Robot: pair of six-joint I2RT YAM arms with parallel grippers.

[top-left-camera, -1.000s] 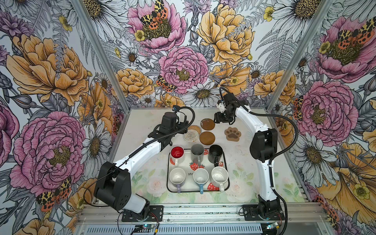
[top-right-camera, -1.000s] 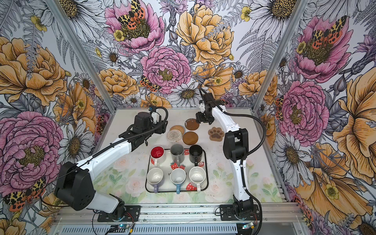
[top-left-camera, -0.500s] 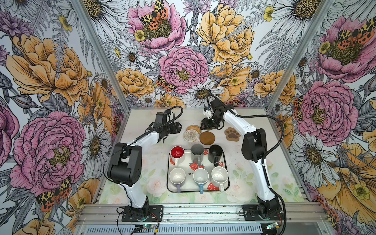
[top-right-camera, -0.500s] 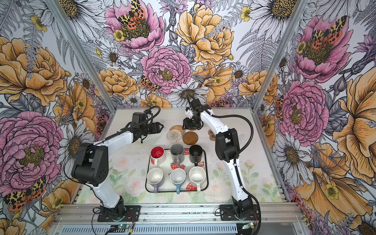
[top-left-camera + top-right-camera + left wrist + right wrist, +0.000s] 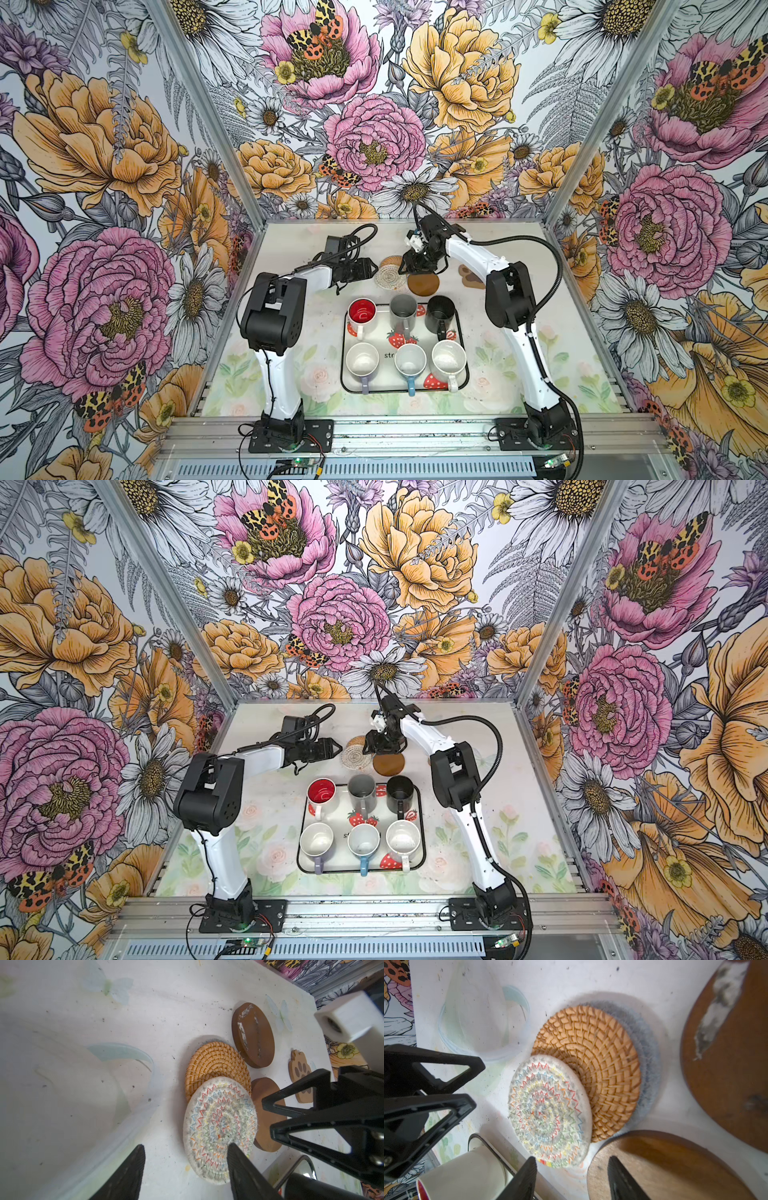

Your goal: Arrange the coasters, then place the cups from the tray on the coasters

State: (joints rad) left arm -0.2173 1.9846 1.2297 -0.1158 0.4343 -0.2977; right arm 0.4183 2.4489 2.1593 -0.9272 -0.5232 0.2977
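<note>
The coasters lie bunched at the back of the table. A grey woven coaster (image 5: 220, 1126) with coloured stitching overlaps a tan woven one (image 5: 216, 1064), which lies on a grey felt-like one (image 5: 648, 1059). Two brown discs (image 5: 252, 1034) (image 5: 268, 1118) and a paw-shaped coaster (image 5: 299, 1072) sit beside them. My left gripper (image 5: 186, 1159) is open and empty, low at the grey woven coaster's edge. The right gripper (image 5: 571, 1167) is open and empty, with one finger over a brown disc (image 5: 675, 1167). In both top views, several cups stand upright on the strawberry tray (image 5: 344, 374), the red-lined one (image 5: 362, 311) nearest my left gripper (image 5: 374, 268).
The tray's back rim (image 5: 483, 1140) and the red-lined mug (image 5: 467, 1174) sit close in front of the coasters. The two grippers face each other across the coaster pile, a short way apart. Floral walls enclose the table on three sides.
The right gripper has swung left and forward from the paw coaster to the pile. My left gripper has come in low beside the grey woven coaster. Both jaws have narrowed slightly.
</note>
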